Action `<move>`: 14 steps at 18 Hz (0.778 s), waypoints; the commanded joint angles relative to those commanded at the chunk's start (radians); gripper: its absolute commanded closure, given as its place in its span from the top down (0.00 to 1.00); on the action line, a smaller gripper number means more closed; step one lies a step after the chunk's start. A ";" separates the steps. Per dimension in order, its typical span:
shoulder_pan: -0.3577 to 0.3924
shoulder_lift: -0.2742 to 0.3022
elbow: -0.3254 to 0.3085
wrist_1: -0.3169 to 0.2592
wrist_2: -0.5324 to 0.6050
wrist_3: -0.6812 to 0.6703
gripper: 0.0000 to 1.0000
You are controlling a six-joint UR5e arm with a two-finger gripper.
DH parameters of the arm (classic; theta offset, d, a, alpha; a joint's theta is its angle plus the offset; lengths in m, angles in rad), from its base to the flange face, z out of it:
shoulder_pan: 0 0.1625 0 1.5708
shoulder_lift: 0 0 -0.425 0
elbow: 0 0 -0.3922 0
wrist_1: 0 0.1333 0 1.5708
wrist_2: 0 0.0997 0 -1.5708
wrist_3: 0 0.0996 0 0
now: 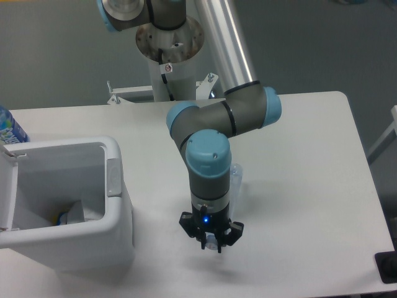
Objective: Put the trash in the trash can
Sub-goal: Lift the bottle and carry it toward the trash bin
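Note:
The crushed clear plastic bottle [236,177] is held in my gripper above the white table, mostly hidden under my forearm, with its cap end [213,244] towards the front. My gripper [212,242] points straight down over that cap end, raised above the table, with its jaws closed on either side of the neck. The white trash can [118,205] stands at the left with its lid open. The crumpled translucent-white wrapper [75,214] lies inside it on the bottom.
A blue-labelled bottle [8,129] stands at the far left edge behind the bin. The arm's base column [170,68] rises at the back of the table [310,186]. A dark object [387,268] sits past the front right corner.

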 joint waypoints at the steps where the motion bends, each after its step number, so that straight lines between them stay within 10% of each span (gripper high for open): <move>1: 0.008 0.002 0.017 0.000 -0.002 -0.018 0.32; 14: 0.123 0.089 0.213 0.012 -0.278 -0.253 0.33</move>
